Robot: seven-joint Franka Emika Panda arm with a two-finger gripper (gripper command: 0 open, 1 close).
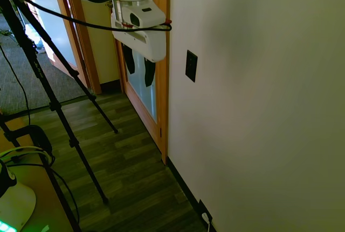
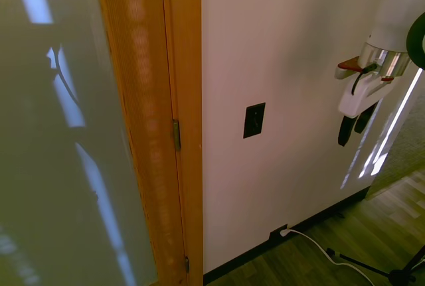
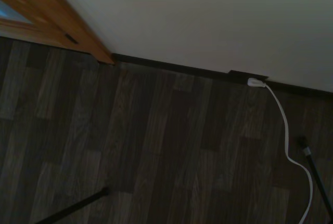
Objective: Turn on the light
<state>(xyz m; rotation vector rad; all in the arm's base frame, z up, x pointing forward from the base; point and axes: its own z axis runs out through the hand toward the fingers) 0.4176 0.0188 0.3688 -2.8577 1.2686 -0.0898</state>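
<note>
A pale wall (image 2: 292,47) is carrying one black switch (image 2: 254,120) near its wooden door frame (image 2: 182,100). One gripper (image 2: 353,130) is hanging fingers-down, well apart from it, jaws slightly parted and holding nothing.

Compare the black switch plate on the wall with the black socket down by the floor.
The switch plate sits partway up the wall, while the socket sits low at the baseboard. The switch plate has nothing plugged into it; the socket holds a white plug with a cord trailing over the floor. The switch plate stands upright and tall; the socket looks squat. Both are black and mounted on the same white wall.
</note>
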